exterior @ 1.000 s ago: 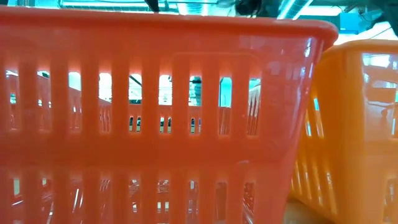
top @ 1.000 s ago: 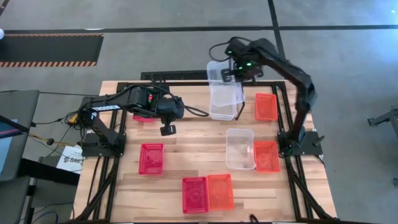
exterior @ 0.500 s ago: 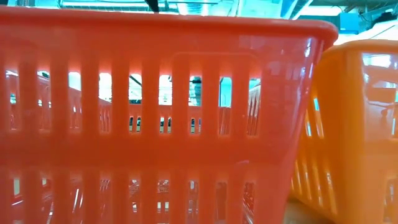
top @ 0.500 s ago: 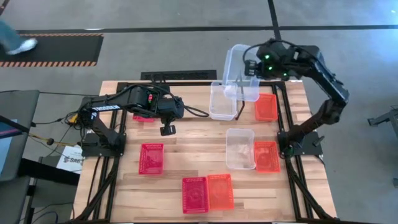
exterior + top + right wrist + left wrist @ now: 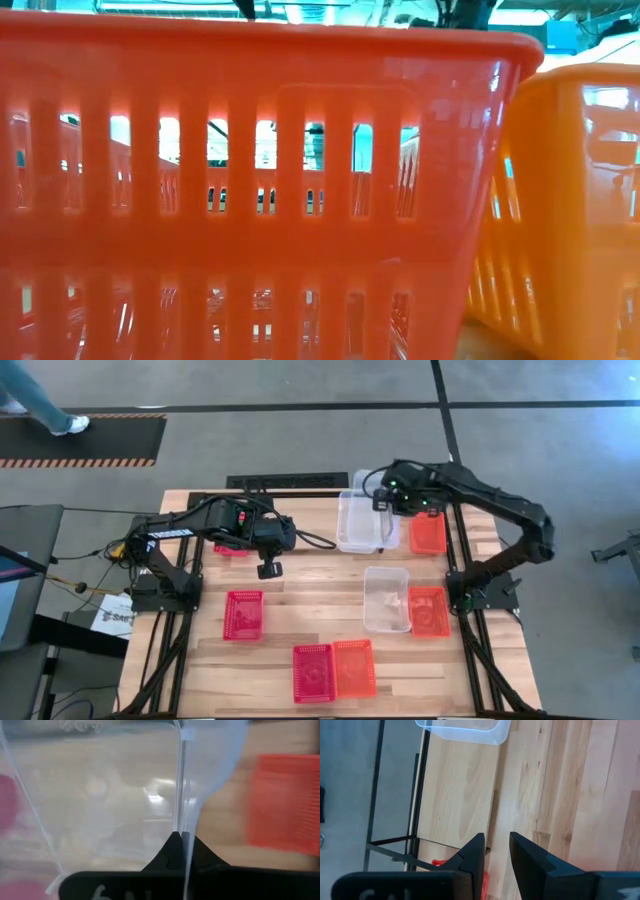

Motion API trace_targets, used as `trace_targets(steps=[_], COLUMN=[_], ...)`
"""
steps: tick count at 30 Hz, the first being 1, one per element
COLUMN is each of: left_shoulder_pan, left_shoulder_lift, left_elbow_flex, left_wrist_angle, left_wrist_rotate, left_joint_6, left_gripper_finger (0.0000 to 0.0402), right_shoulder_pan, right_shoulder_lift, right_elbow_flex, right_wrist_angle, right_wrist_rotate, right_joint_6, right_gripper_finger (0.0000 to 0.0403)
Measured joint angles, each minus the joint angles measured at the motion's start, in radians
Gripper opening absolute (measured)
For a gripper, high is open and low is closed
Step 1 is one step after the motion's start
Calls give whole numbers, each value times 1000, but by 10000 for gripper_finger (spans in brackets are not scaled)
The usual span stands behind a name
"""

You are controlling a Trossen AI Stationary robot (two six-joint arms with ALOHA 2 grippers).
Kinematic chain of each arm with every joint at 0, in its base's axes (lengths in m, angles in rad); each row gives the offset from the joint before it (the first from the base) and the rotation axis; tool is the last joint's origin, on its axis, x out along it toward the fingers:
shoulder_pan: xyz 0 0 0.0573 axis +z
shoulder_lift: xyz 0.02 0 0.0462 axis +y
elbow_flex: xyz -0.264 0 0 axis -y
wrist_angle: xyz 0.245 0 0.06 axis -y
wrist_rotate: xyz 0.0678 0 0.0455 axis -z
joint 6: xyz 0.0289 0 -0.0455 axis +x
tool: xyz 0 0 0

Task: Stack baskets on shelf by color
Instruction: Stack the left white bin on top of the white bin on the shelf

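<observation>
My right gripper point(image 5: 386, 499) is shut on a clear basket point(image 5: 366, 488) at the table's far side. That basket hangs over a second clear basket point(image 5: 358, 530) standing on the table, shifted a little toward the far edge. The black rod shelf point(image 5: 288, 482) runs along the far edge, left of them. My left gripper point(image 5: 268, 570) hangs above bare wood left of centre, open by a narrow gap point(image 5: 497, 851). A red basket point(image 5: 232, 547) is half hidden under the left arm. My right gripper pinches the held clear basket's thin side wall point(image 5: 183, 822), one finger inside the basket and one outside. The fingers come from above, slanting in from the table's right. The basket is still in the air, not yet set down on the second clear basket.
An orange basket point(image 5: 428, 532) lies right of the clear pair. Nearer lie a clear basket point(image 5: 386, 598) beside an orange one point(image 5: 430, 611), a red one point(image 5: 243, 614), and a red point(image 5: 313, 672) and orange point(image 5: 354, 668) pair that fills the low view point(image 5: 270, 150).
My right gripper swung the clear basket up and toward the table's far right, tipping it steeply. It then brought the basket back down and leftward, toward the other clear basket. The gripper stayed shut on it throughout.
</observation>
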Motion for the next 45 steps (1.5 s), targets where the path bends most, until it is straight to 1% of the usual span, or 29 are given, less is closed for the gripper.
trace_targets(steps=[2, 4, 8, 10, 15, 18, 24, 29, 34, 38, 42, 45], left_shoulder_pan=[0, 0, 0, 0, 0, 0, 0, 0, 0, 0, 0, 0], left_shoulder_lift=[0, 0, 0, 0, 0, 0, 0, 0, 0, 0, 0, 0], left_elbow_flex=[0, 0, 0, 0, 0, 0, 0, 0, 0, 0, 0, 0], left_wrist_angle=[0, 1, 2, 2, 3, 5, 8, 8, 9, 9, 9, 10], left_wrist_rotate=[0, 0, 0, 0, 0, 1, 1, 0, 0, 0, 0, 0], left_joint_6=[5, 6, 4, 3, -1, -3, -15, -26, -30, -40, -46, -46], left_gripper_finger=[80, 80, 80, 80, 80, 80, 80, 80, 80, 80, 80, 80], right_shoulder_pan=[-12, -35, -95, -121, -189, -222, -276, -284, -284, -288, -290, -292], right_shoulder_lift=[-26, -34, -1, 30, 91, 124, 175, 204, 232, 240, 230, 223], right_elbow_flex=[-65, -111, -158, -166, -163, -163, -162, -161, -161, -160, -159, -127], right_wrist_angle=[149, 233, 230, 210, 237, 244, 250, 256, 255, 243, 210, 145], right_wrist_rotate=[-26, -84, -223, -250, -348, -354, -404, -426, -427, -415, -365, -318], right_joint_6=[-2, -3, -53, -83, -167, -209, -282, -325, -355, -381, -376, -376], right_gripper_finger=[0, 0, 0, 0, 0, 0, 0, 0, 0, 0, 0, 0])
